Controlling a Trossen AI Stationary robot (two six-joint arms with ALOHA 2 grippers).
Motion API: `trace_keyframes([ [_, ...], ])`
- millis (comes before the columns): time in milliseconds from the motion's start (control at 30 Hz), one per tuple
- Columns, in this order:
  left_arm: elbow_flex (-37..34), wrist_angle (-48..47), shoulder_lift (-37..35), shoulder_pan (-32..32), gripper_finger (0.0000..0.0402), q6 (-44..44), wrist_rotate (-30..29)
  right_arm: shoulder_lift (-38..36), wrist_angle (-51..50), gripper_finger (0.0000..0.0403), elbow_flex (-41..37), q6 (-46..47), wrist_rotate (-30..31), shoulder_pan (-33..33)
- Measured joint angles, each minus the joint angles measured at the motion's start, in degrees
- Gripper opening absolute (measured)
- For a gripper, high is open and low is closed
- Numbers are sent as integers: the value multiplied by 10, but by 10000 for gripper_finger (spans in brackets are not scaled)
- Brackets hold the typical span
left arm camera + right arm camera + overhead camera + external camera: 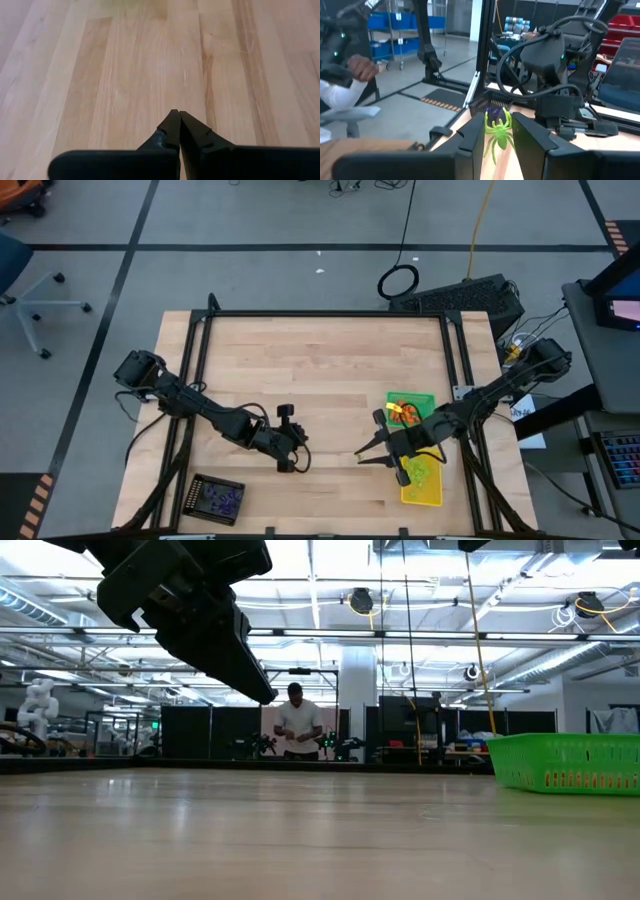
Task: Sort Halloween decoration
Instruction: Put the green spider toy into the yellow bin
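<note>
A lime green spider trinket (497,132) sits pinched between the right claw (499,131) fingers, held up off the table (320,370) just beside the green tray (428,402) and yellow tray (424,492), which hold more trinkets. The left claw (176,131) is fully closed on nothing, hanging over bare wood near the black tray (216,499).

Ahead of the left gripper (286,467) the pale wooden tabletop (320,370) lies bare and open. Just behind the right gripper (362,457) sit the green mesh plastic tray (424,400) and the yellow rectangular tray (432,492). A black rectangular tray (217,498) stands near the left gripper, toward the table's front edge.
</note>
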Motion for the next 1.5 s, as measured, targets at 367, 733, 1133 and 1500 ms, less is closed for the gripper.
trace_keyframes([
  [367, 0, 1, 0, 0, 4, -1, 0, 0, 17, 84, 0, -3, 2, 0],
  [733, 0, 1, 0, 0, 4, 0, 0, 0, 8, 84, 0, -101, 2, 0],
  [1133, 0, 1, 0, 0, 4, 0, 0, 0, 8, 84, 0, -268, 1, 0],
  [1500, 0, 1, 0, 0, 4, 0, 0, 0, 8, 84, 0, -383, 0, 0],
])
